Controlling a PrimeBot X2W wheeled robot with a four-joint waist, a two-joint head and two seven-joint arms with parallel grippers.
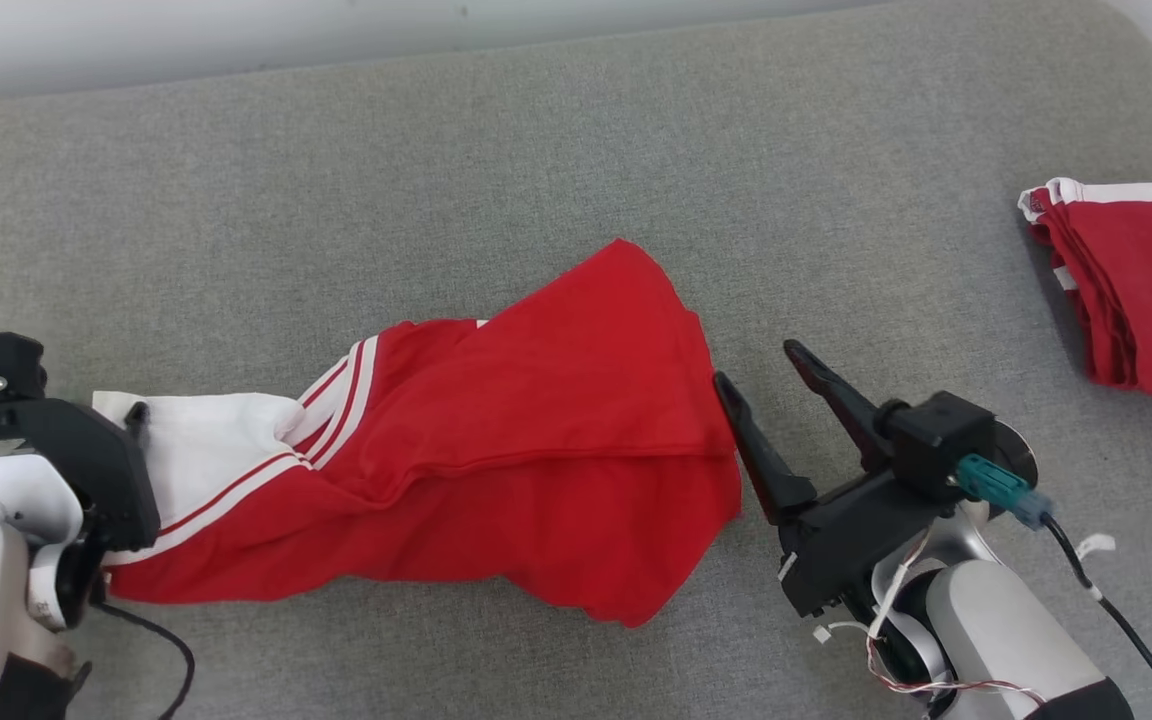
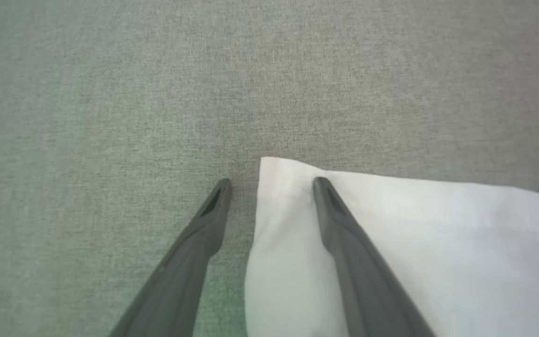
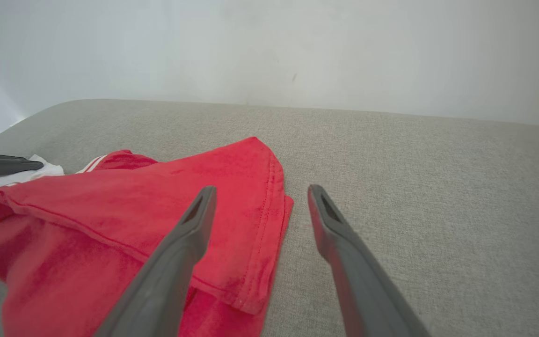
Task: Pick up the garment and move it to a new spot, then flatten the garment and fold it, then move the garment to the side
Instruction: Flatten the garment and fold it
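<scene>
1. Grey cushion spans the whole scene.
2. Red garment, white-striped, lies crumpled at centre-near, with its left end partly hidden.
3. Folded red pile lies at the right, cut off by the frame.
4. Right gripper is spread wide at the garment's right hem, holding nothing.
5. Left gripper is spread wide, straddling the garment's white edge.

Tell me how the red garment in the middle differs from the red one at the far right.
The middle garment lies spread out and rumpled; the far-right garment is folded compactly. The middle garment has the left gripper at one end and the right gripper at the other; the far-right garment lies apart from both. Both are red with white trim.
</scene>
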